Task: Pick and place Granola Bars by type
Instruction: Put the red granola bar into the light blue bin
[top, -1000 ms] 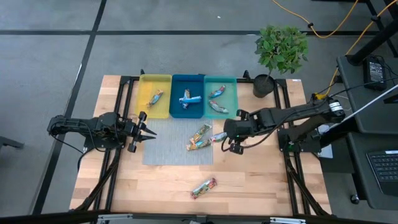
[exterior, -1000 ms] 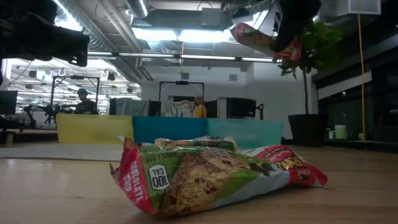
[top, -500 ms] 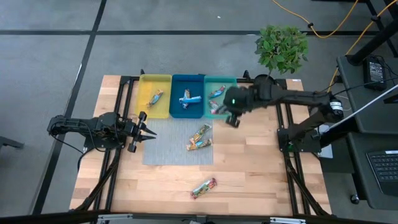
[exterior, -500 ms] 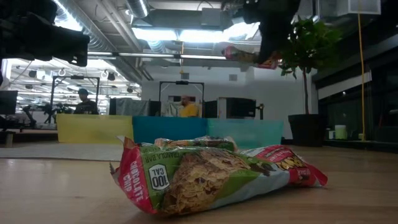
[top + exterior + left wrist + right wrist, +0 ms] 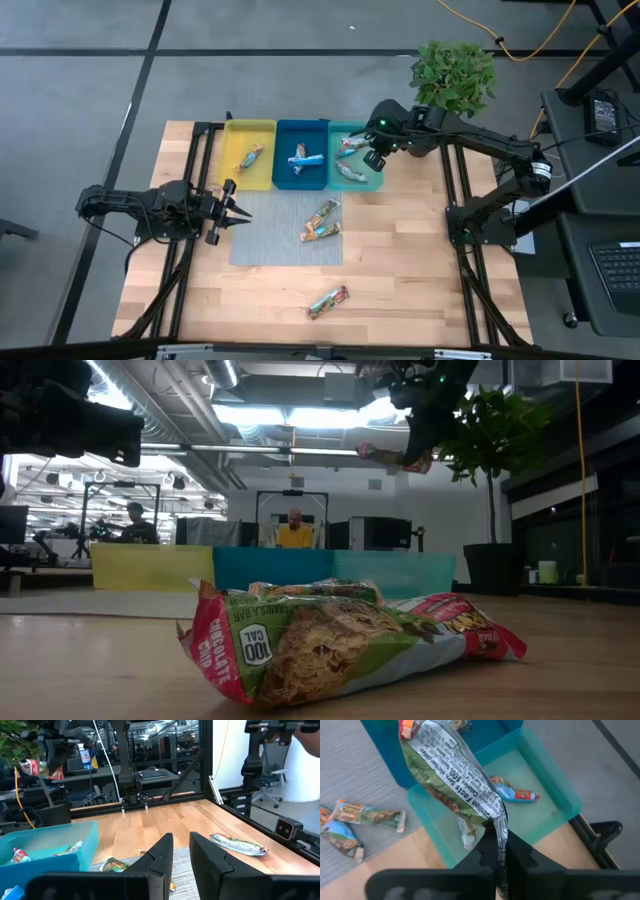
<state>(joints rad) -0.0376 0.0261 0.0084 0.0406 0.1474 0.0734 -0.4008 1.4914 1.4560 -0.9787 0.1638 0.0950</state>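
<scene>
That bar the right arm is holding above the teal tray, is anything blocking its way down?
Nothing visible does. The right gripper holds the bar over the teal tray, whose open floor lies below beside two bars already inside.

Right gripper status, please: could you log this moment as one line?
right gripper: shut on green foil-wrapped granola bar | over teal plastic tray | left gripper: nearly shut, waiting at grey mat

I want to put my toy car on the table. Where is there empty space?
The bare wood right of the grey mat, toward the table's right edge, is free, as is the near left corner beside the lone bar. It is crowded at the back: three trays, with the right gripper holding a bar over the teal tray. The left gripper waits by the mat.
</scene>
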